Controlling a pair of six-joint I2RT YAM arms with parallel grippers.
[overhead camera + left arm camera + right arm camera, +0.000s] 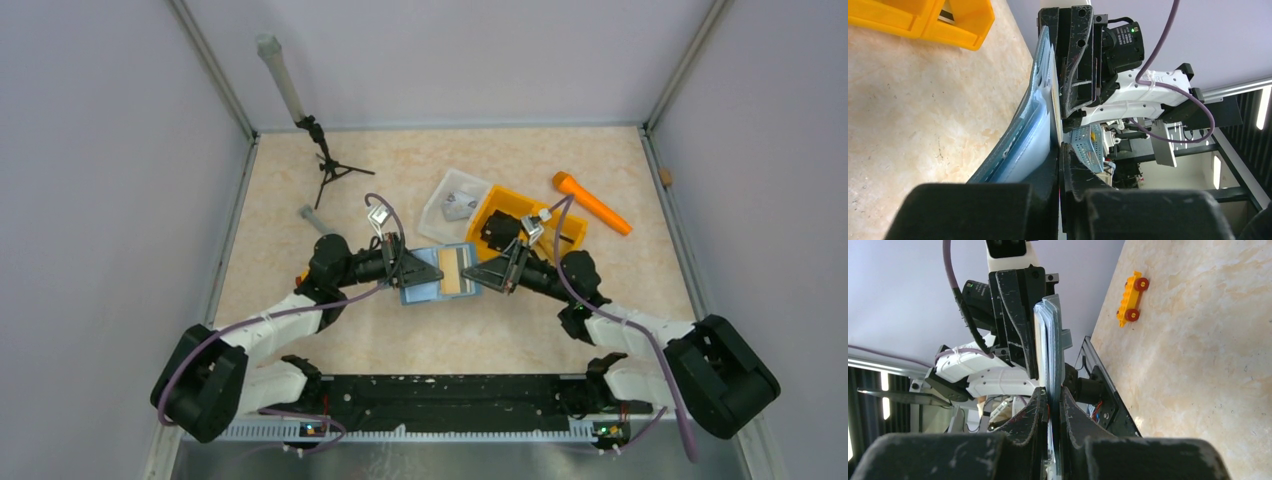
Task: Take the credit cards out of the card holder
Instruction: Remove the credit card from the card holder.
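Observation:
The teal-blue card holder (425,288) is held up between my two grippers over the middle of the table, with a tan credit card (452,270) showing on its open face. My left gripper (436,271) comes in from the left. In the left wrist view the holder (1030,120) is edge-on and my left gripper (1061,165) is shut on a thin pale sheet along its inner face, which looks like the card's edge. My right gripper (484,274) comes in from the right. In the right wrist view my right gripper (1053,410) is shut on the holder's (1052,340) blue layers.
An orange divided bin (545,222) stands just behind the right arm, with an orange cylinder (590,203) beyond it. A clear packet (455,203) lies beside the bin. A small tripod (330,170) and a grey bolt (312,218) are at the back left. A yellow toy car (1130,295) lies on the table.

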